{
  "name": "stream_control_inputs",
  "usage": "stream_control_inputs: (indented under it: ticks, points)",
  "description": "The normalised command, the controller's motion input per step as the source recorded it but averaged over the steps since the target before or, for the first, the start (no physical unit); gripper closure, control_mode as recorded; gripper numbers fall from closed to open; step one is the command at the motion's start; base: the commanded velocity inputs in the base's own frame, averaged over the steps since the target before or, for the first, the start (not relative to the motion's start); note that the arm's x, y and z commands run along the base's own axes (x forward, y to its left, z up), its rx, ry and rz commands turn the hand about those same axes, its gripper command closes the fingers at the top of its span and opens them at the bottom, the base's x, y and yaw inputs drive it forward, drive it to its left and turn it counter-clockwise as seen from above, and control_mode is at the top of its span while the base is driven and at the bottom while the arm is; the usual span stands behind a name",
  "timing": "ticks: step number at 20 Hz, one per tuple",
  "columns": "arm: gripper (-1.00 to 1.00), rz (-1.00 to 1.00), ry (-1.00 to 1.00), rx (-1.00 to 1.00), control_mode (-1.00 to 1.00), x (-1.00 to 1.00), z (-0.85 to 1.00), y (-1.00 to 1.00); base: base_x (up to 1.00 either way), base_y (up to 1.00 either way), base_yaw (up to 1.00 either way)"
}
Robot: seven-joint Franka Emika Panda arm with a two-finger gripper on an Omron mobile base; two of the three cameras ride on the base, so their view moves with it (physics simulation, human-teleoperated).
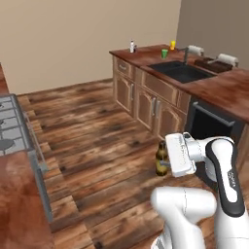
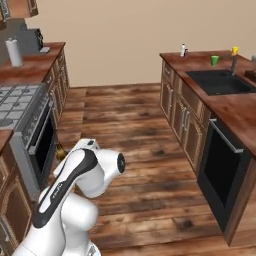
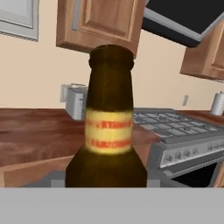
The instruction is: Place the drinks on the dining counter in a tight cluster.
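- Gripper (image 1: pixel 164 163) has the amber-brown bottle (image 1: pixel 161 158) mid-air above the floor, jaws clamped on its body; upright, prob. so it can be set down standing.
- Hand view: bottle neck + yellow label fill centre, stove (image 3: pixel 183 131) behind.
- Dining counter (image 1: pixel 146 54) is well apart across the room; one clear-white bottle (image 1: pixel 132 46) waits at its far corner.
- Count: 1 bottle held, 1 on counter; 3rd drink can't spot. Also 1 green object (image 1: pixel 165 53), 1 yellow cup (image 1: pixel 172 45) by sink (image 1: pixel 182 71).

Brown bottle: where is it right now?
The brown bottle is held upright in the gripper, in the air over the wood floor in the left base view, short of the counter with the sink. It looms close in the hand view.
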Motion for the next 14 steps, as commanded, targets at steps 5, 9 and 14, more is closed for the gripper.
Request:
stream_control_inputs:
  ticks: [5,9,14]
  points:
    - [1.0,0.0,0.0,0.0,1.0,0.0,0.0,0.0,0.94,0.03,0.0]
    - [1.0,0.0,0.0,0.0,1.0,0.0,0.0,0.0,0.94,0.0,0.0]
    - [1.0,0.0,0.0,0.0,1.0,0.0,0.0,0.0,0.93,0.0,-0.01]
